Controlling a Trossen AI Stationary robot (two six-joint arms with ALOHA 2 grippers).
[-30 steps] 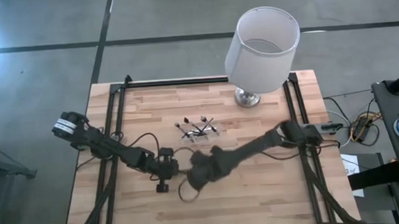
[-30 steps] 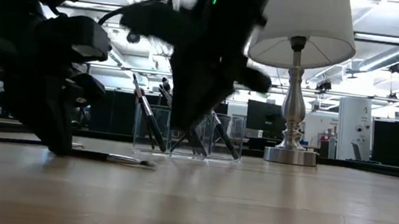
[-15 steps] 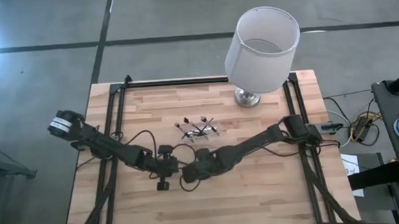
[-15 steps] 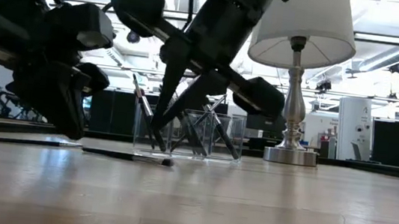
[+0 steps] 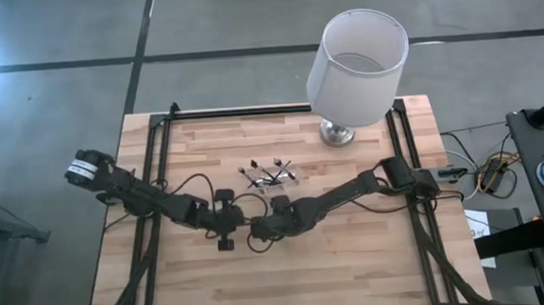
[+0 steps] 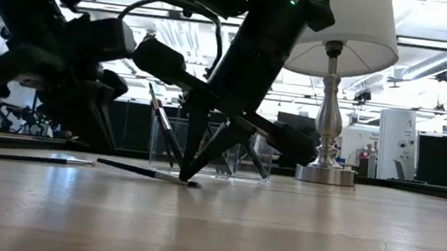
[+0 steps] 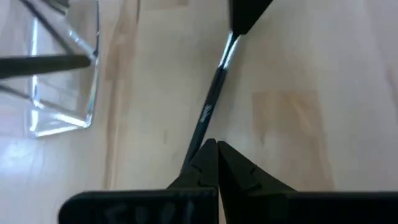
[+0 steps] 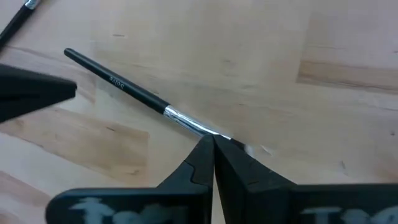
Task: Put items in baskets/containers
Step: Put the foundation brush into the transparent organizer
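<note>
Now that the right gripper (image 8: 213,144) has dropped and pinched its fingers onto the silvery end of a brush (image 8: 130,93) lying on the table (image 5: 354,261) — near the clear tray (image 5: 272,180) — lifting can begin; the left gripper (image 7: 213,149), fingers pressed together, hovers over the other end.

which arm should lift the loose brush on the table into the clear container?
Right. The right hand is already shut on the brush at its silver ferrule. The left hand is shut at the handle end, gripping nothing. The clear container is close by.
</note>
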